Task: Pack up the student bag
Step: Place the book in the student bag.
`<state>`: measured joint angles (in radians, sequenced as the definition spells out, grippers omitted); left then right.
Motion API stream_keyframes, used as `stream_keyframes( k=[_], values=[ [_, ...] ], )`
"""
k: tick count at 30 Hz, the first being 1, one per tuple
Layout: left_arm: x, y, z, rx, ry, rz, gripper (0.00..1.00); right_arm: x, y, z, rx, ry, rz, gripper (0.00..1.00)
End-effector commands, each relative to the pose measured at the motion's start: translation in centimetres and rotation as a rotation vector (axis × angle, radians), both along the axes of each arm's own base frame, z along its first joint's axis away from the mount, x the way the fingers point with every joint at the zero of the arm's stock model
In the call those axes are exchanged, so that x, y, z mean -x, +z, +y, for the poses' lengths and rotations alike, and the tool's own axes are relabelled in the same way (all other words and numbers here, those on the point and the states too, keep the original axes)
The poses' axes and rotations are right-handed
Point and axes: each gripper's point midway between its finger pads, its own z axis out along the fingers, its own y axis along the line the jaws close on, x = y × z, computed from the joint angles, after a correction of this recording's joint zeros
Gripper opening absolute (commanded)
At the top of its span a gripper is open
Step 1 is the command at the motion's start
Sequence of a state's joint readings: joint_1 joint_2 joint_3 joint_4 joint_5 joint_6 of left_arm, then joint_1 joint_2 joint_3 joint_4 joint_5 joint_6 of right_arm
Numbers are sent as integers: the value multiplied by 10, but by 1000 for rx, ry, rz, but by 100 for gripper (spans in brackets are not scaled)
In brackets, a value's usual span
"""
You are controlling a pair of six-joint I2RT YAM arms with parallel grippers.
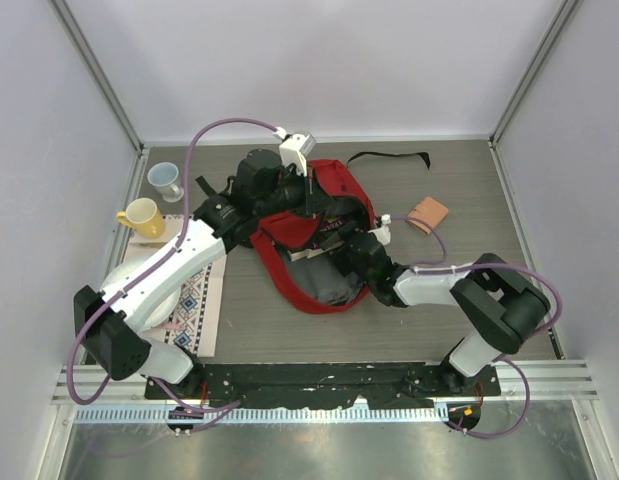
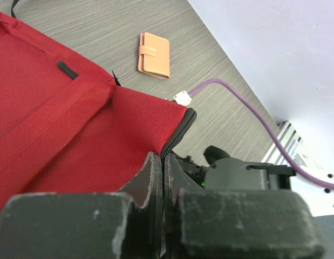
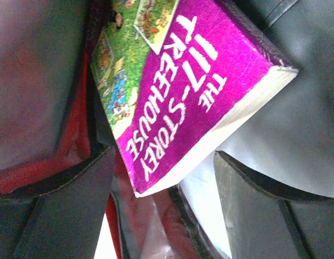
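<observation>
The student bag (image 1: 324, 235), a red backpack with black zipper trim, lies in the middle of the table with its mouth held up. My left gripper (image 1: 307, 207) reaches over it from the left. In the left wrist view that gripper (image 2: 165, 163) is shut on the bag's (image 2: 64, 135) zipper edge. My right gripper (image 1: 351, 253) is inside the bag's mouth from the right. In the right wrist view it (image 3: 164, 186) stands open. A magenta book (image 3: 193, 91), "The 117-Storey Treehouse", lies tilted inside the bag just ahead of the fingers (image 3: 264, 210), free of both.
An orange wallet (image 1: 429, 212) (image 2: 154, 54) lies right of the bag, and a black strap (image 1: 389, 157) lies behind it. A pale cup (image 1: 166, 180), a yellow cup (image 1: 141, 218) and a patterned mat (image 1: 197, 300) are at the left. Cage posts frame the table.
</observation>
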<state>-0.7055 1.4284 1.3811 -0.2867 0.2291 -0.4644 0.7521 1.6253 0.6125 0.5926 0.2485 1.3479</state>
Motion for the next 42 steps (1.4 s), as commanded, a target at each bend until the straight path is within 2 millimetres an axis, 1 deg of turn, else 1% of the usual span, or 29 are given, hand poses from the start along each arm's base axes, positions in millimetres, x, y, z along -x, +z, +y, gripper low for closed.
stream_keyframes(
  k=[1,5,6,7,9,10,12,13,15,16,18,19,22,23,24,25,26,27,29,30,32,33,34,36,37,39,40,41,42],
  values=[
    [3,37,-2,86,-18,-96,0,8,15,-14,54,-3,-48,78],
    [3,38,-3,91,-23,-94,0,1,20,-13,60,-13,-64,57],
    [4,40,-2,94,-22,-96,0,-1,20,-10,65,-4,-65,56],
    [5,39,-2,94,-25,-94,0,-5,20,-1,60,19,-56,55],
    [6,40,0,91,-23,-94,0,-9,18,5,63,32,-51,54],
    [7,38,0,89,-23,-92,0,-12,17,9,58,38,-48,44],
    [8,39,1,89,-20,-94,0,-16,17,13,51,37,-54,36],
    [8,37,3,87,-16,-90,0,-20,22,17,50,42,-70,20],
    [9,39,4,90,-12,-95,0,-24,22,21,60,53,-74,11],
    [9,37,4,89,-13,-92,0,-28,30,27,50,58,-88,9],
    [10,37,4,89,-13,-89,0,-32,29,34,53,76,-88,9],
    [9,37,4,91,-12,-89,0,-36,35,39,46,81,-95,9],
    [9,36,3,91,-19,-82,0,-36,28,45,39,101,-77,10],
    [11,35,2,89,-22,-78,0,-34,28,45,40,111,-84,12],
    [12,30,3,78,-22,-67,0,-29,27,41,47,116,-86,21],
    [11,29,5,75,-18,-68,0,-25,30,39,45,120,-99,25],
    [11,23,7,65,-9,-59,0,-22,44,32,56,120,-142,30],
    [12,22,8,64,-6,-60,0,-14,40,22,84,122,-146,38],
    [13,16,10,56,2,-52,0,-4,39,5,154,119,-160,46],
    [14,15,12,55,6,-53,0,6,53,-8,154,109,-195,54],
    [14,9,13,50,12,-42,0,18,58,-22,205,125,-220,61],
    [15,7,13,46,10,-37,0,23,69,-30,211,115,-242,64],
    [15,3,13,41,6,-29,0,30,57,-41,270,115,-190,65],
    [16,-6,11,36,-1,-4,0,36,53,-56,335,95,-162,65],
    [19,-10,7,38,-24,14,0,41,52,-71,378,67,-141,65],
    [23,-17,3,42,-47,40,0,48,48,-86,414,42,-127,65],
    [25,-22,1,40,-65,58,1,52,56,-97,418,12,-145,65],
    [27,-32,0,28,-74,81,1,54,63,-102,405,-3,-167,65],
    [29,-38,-1,22,-84,97,2,60,57,-112,425,-17,-155,65]
  ],
)
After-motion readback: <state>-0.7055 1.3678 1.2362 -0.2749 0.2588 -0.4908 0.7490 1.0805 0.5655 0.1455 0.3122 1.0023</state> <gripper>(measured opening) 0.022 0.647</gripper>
